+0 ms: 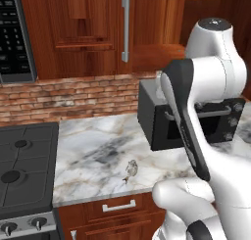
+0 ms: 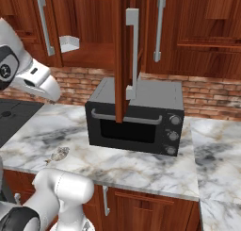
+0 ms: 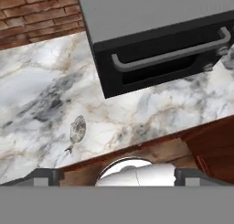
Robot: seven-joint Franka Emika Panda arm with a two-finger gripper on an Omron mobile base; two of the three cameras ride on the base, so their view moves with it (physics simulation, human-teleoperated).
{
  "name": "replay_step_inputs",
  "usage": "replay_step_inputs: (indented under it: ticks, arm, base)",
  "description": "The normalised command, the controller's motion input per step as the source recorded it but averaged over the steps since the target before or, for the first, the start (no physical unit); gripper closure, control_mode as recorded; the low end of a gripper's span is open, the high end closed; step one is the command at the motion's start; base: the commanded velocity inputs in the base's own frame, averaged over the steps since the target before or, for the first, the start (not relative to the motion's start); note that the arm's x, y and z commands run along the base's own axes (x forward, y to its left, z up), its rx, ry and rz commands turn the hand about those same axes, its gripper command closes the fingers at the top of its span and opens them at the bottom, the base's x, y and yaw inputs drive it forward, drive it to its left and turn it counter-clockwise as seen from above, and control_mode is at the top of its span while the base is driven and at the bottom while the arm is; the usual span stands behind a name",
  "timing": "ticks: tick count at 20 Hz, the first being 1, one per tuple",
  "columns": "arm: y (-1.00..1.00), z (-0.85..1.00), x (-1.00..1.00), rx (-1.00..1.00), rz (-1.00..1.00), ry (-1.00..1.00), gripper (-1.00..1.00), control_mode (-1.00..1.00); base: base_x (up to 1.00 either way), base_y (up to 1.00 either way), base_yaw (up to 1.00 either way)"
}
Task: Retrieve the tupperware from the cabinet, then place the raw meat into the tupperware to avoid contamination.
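The meat [image 1: 130, 170] lies flat on the marble bench [image 1: 88, 151], near its front edge and left of the black oven [image 2: 136, 117], well apart from it. In the hand view the meat [image 3: 77, 130] has its long axis running from the bench's front edge toward the brick wall, tail toward the front edge. The tupperware [image 2: 68, 43] sits on the shelf of the cabinet [image 2: 94, 22], whose door [image 2: 123, 51] stands open, edge-on above the oven. The hand [image 3: 117, 177] is wide open, holding nothing, above the bench's front edge.
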Motion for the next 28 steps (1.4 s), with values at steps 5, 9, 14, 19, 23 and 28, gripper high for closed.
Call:
replay_step_inputs:
  ticks: [5,9,14,19,23,28]
  arm:
    - [0.68,0.59,0.43,0.00,-0.06,-0.35,-1.00,-1.00]
    - [0.44,0.86,0.58,0.00,0.02,-0.14,-1.00,-1.00]
    - [0.28,0.59,0.65,-0.03,0.14,-0.02,-1.00,-1.00]
    - [0.19,0.55,0.72,0.00,0.17,0.00,-1.00,-1.00]
    - [0.20,0.30,0.63,-0.06,0.05,-0.06,-1.00,-1.00]
    - [0.14,0.06,0.59,-0.16,0.00,-0.13,-1.00,-1.00]
  base:
    - [0.00,0.00,0.00]
    - [0.00,0.00,0.00]
    - [0.00,0.00,0.00]
    - [0.00,0.00,0.00]
    - [0.00,0.00,0.00]
    - [0.00,0.00,0.00]
